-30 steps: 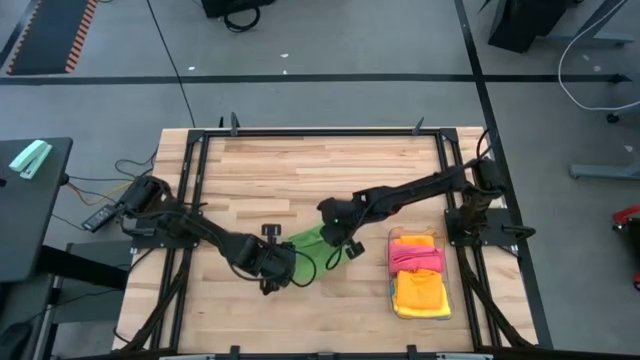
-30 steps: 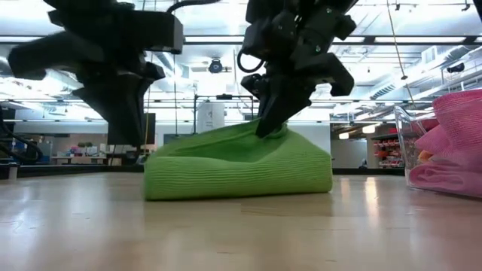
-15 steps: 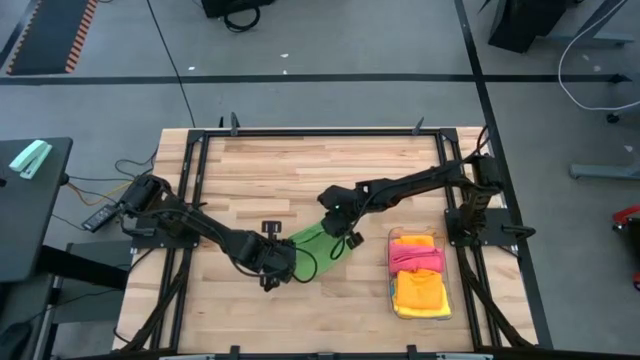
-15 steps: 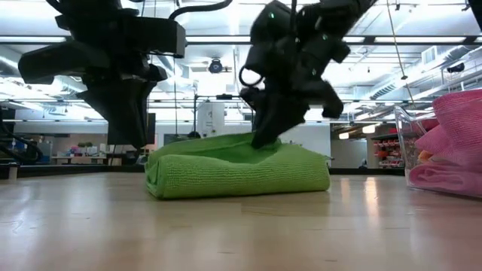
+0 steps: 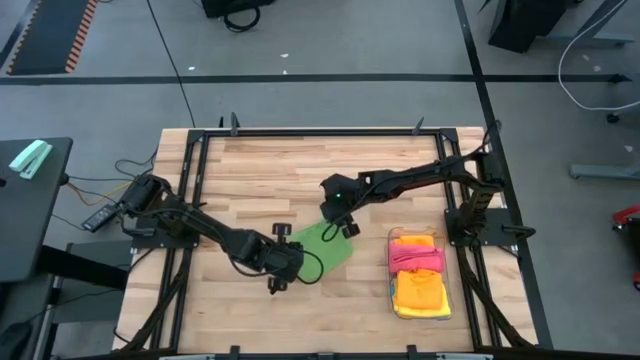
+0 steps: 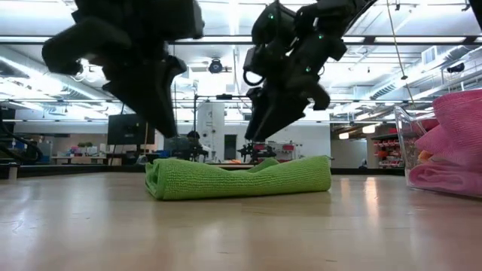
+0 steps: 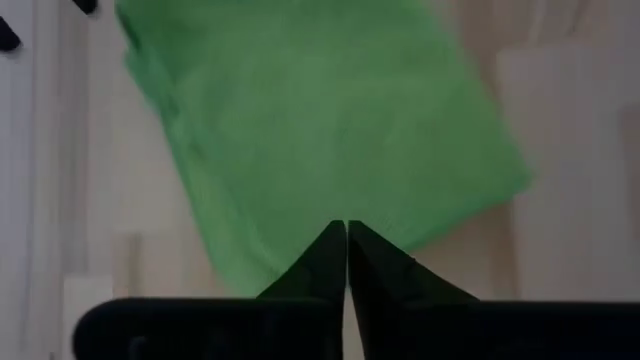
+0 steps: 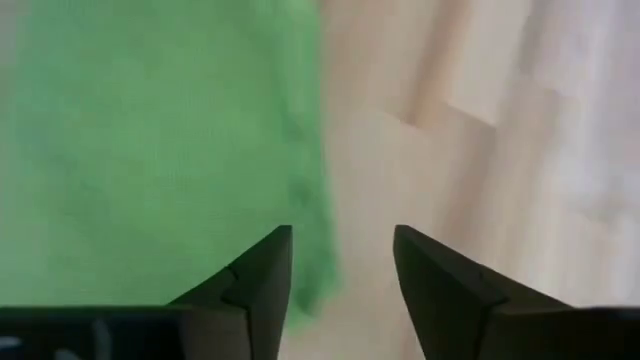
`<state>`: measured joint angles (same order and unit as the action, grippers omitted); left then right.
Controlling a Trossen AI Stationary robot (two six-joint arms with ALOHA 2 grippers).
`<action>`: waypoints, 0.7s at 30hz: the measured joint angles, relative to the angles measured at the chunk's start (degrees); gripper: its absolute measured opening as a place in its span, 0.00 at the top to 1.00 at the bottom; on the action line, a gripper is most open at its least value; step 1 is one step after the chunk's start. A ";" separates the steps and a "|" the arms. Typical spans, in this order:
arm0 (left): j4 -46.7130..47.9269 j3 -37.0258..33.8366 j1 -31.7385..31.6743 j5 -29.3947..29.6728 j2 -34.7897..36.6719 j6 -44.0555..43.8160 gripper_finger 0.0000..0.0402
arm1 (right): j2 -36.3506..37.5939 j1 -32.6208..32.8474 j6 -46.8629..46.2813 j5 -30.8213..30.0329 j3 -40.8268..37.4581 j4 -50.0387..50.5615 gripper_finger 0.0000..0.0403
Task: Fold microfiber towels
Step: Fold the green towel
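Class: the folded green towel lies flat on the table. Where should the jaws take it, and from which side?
Judging by its flat pose, pinch the green towel at its doubled right-hand edge, coming from above with one jaw slipped beneath: the layers there offer thickness.

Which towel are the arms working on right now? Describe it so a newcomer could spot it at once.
Start at the wooden table and look near its middle, between the left gripper and the right gripper. There lies the green towel, folded flat on the bare wood. It is the only green cloth on this table and the only one here outside the clear bin, which holds the pink, orange and yellow ones.
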<state>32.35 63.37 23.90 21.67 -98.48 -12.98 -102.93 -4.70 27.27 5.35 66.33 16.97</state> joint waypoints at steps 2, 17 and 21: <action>-2.18 0.00 0.02 0.13 0.00 0.93 0.92 | 0.07 0.66 -0.29 3.69 -0.01 -0.21 0.54; -1.97 -0.02 -3.21 1.86 -3.89 1.67 0.87 | -0.47 9.68 -22.59 -0.79 -9.26 -17.36 0.55; 2.12 0.02 -2.41 1.84 -1.32 1.64 0.91 | -0.47 12.52 -28.77 -6.83 -10.15 -17.50 0.55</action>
<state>34.47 63.40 21.49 23.52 -99.80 -11.34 -103.39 7.82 -1.50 -1.48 56.18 -0.53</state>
